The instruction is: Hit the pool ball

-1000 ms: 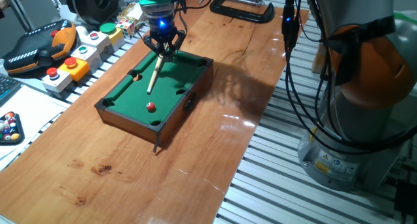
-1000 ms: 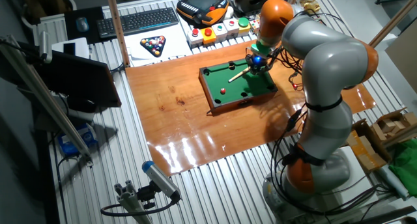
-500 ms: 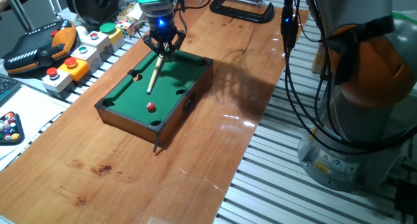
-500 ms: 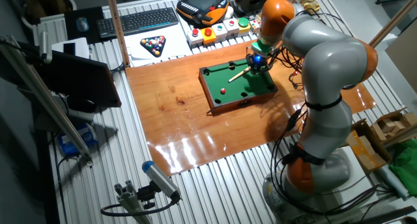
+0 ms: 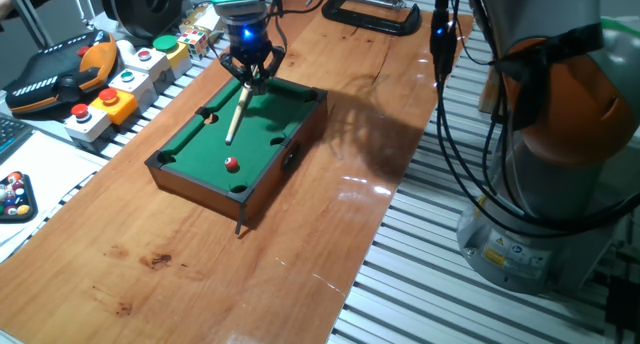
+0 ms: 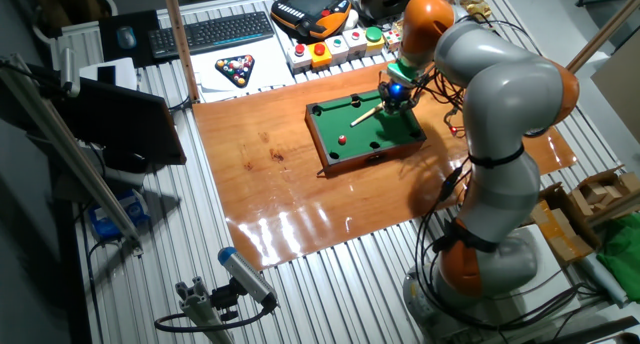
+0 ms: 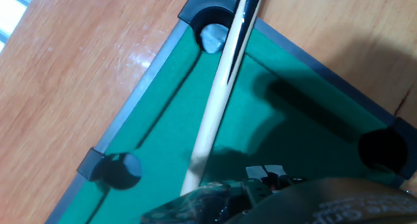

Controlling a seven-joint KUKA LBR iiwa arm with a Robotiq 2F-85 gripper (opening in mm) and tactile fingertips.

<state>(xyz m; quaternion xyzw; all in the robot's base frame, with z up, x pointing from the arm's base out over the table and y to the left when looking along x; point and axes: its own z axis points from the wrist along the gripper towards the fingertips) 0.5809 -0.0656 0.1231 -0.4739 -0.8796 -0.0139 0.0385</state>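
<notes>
The tiny red pool ball (image 5: 232, 164) lies on the green felt of the miniature pool table (image 5: 190, 144), near its front end; it also shows in the other fixed view (image 6: 342, 139). My gripper (image 5: 250, 76) hangs over the table's far end, shut on a thin wooden cue stick (image 5: 237, 109). The cue slants down across the felt, and its tip stops well short of the ball. In the hand view the cue (image 7: 218, 87) runs from near my blurred fingers toward a corner pocket (image 7: 212, 19). The ball is out of the hand view.
A black triangle rack of coloured balls (image 6: 236, 70) lies on paper to the left of the board. Button boxes (image 5: 120, 89) and an orange teach pendant (image 5: 70, 69) stand behind the table. A black clamp (image 5: 370, 14) lies at the far edge. The robot base (image 5: 560, 184) stands at the right.
</notes>
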